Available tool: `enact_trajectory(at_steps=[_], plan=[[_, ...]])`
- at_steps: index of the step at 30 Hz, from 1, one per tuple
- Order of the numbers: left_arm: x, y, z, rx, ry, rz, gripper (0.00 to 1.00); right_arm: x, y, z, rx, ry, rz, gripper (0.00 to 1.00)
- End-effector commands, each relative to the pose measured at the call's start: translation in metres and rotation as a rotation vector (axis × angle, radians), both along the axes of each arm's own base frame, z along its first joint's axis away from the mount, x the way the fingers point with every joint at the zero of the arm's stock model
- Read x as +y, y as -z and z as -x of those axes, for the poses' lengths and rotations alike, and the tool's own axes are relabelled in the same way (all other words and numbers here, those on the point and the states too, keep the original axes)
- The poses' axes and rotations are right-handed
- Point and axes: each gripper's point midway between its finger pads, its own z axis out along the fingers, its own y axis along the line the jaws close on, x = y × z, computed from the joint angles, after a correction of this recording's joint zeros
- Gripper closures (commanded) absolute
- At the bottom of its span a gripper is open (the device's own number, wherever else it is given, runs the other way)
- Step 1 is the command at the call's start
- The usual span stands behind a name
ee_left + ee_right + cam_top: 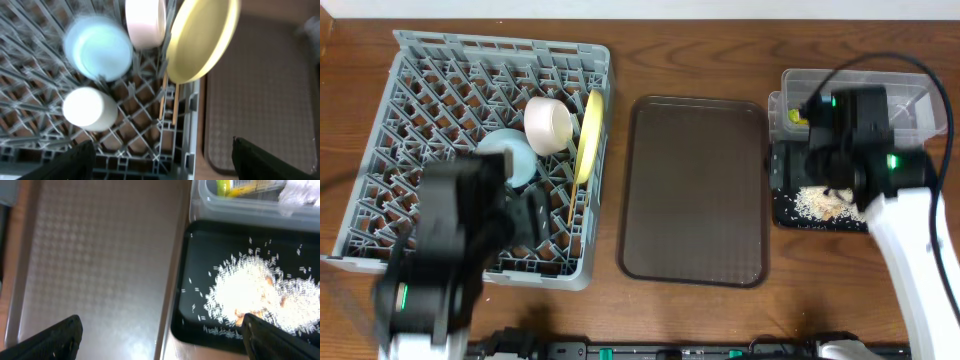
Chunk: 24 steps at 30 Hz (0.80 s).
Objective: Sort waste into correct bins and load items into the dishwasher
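Left end effector (163, 150) above rack (191, 117), crumbs (245, 287) in black tray (186, 307)

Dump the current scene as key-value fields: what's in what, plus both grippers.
rack: plate on edge, blue bowl, white bowl, cup, chopsticks
tub: wrapper, tissue
black tray: crumbs
brown tray: between rack and black tray
left gripper: open, over rack, holding nothing
right gripper: open, over the seam of brown tray and black tray, holding nothing
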Motion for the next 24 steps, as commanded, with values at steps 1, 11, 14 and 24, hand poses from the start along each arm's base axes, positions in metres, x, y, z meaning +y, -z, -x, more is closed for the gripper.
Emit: enact_trajectory(at_steps=[1,11,14,24], plan=[[0.004,-0.012,0.036,-0.174,0.020,-0.029,0.12,0.005,-0.018,0.026,-0.158,0.010,-0.037,0.01],[0.008,-0.052,0.093,-0.496,0.013,-0.011,0.04,-0.014,-0.027,0.092,-0.297,0.045,-0.010,0.01],[0.008,-0.053,0.095,-0.504,0.013,-0.011,0.04,-0.016,-0.021,0.104,-0.261,0.045,-0.004,0.01],[0.008,-0.050,0.096,-0.489,0.014,-0.012,0.04,-0.018,-0.009,0.118,-0.185,0.043,0.008,0.01]])
